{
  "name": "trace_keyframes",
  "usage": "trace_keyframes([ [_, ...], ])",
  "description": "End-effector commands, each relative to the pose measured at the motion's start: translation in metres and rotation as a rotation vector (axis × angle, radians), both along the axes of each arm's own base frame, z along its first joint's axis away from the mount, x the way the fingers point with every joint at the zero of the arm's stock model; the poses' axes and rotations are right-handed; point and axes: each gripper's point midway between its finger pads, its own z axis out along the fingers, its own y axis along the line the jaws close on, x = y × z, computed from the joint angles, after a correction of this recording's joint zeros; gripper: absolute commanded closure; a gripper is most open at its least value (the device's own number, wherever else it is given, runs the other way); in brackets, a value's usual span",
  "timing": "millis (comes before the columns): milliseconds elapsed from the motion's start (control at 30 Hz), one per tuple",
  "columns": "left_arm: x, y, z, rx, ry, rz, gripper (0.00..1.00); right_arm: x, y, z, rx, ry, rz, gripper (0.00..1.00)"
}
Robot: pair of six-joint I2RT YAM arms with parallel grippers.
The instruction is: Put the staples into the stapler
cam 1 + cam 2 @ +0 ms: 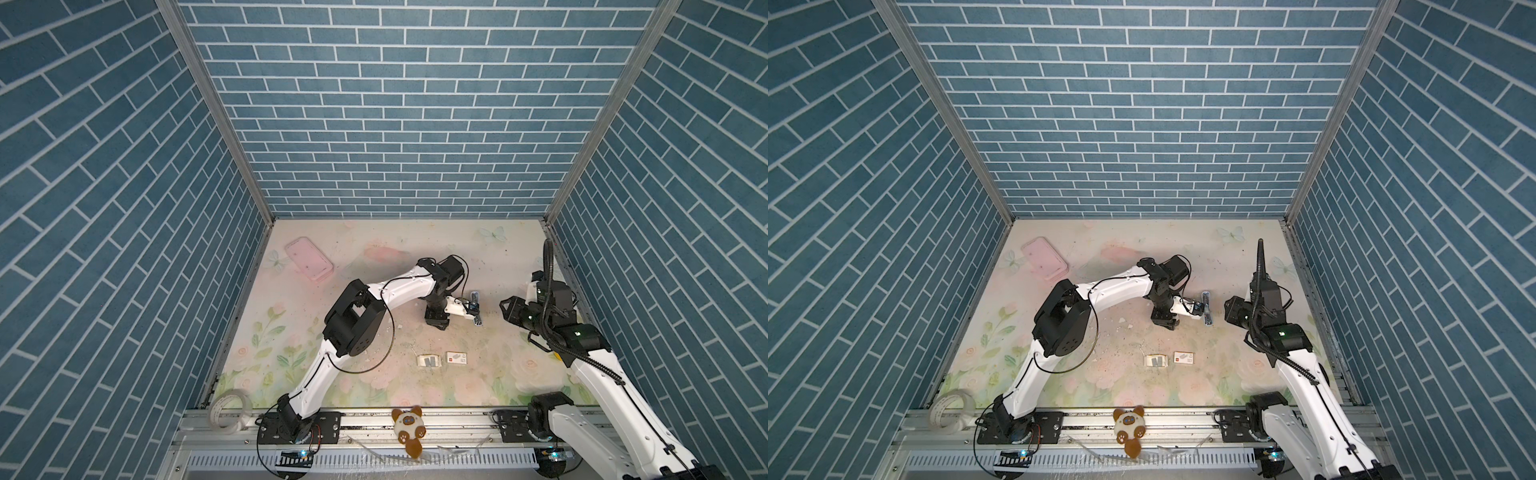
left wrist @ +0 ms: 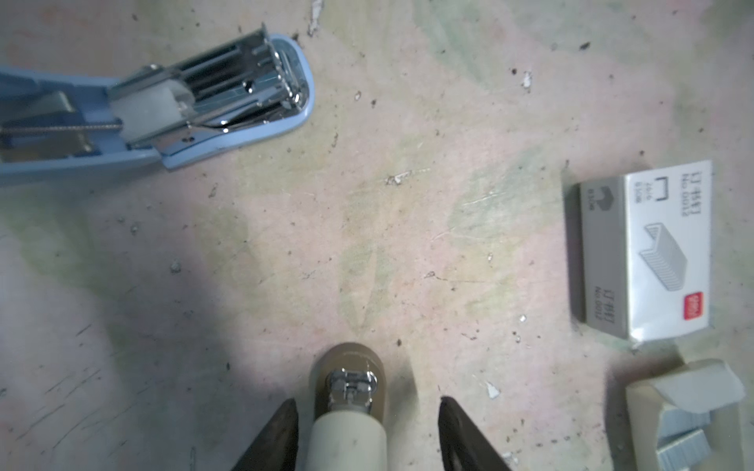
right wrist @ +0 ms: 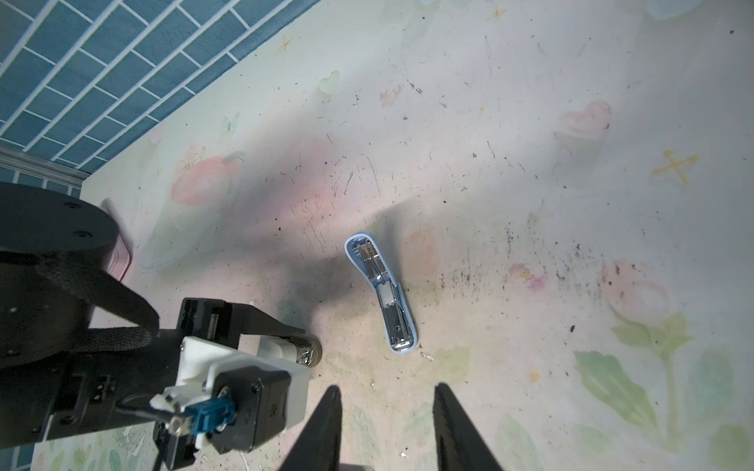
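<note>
Left gripper jaws apart, near stapler

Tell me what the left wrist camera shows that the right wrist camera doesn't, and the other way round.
Only the left wrist view shows the white sleeve with its red mark, and beside it the card tray holding grey staples.
Only the right wrist view shows the blue brick wall and the left arm seen from outside.
Both show the blue stapler lying open on the floral table, its metal channel exposed.
</note>
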Motion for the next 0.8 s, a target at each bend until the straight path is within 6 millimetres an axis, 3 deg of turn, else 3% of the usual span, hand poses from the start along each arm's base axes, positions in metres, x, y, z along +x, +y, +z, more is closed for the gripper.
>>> trace_keyframes([
  [0, 0.002, -0.005, 0.027, -0.052, -0.047, 0.007, 0.41, 0.001, 0.000, 0.001, 0.020, -0.007, -0.013, 0.62],
  [167, 0.001, -0.006, 0.037, -0.076, -0.055, 0.015, 0.42, 0.001, 0.000, -0.002, 0.019, -0.002, -0.013, 0.62],
  [367, -0.004, -0.002, 0.030, -0.052, -0.030, 0.006, 0.49, 0.002, 0.001, -0.003, 0.024, 0.001, -0.007, 0.62],
  [500, -0.007, 0.000, 0.027, -0.044, -0.023, -0.001, 0.40, 0.003, 0.001, -0.004, 0.022, 0.004, -0.006, 0.62],
  [600, -0.006, 0.001, 0.023, -0.036, -0.034, -0.002, 0.39, 0.004, 0.002, -0.004, 0.023, 0.001, -0.005, 0.62],
  [767, -0.003, -0.001, 0.017, -0.041, -0.047, 0.017, 0.48, 0.003, 0.001, -0.005, 0.022, 0.003, -0.009, 0.63],
])
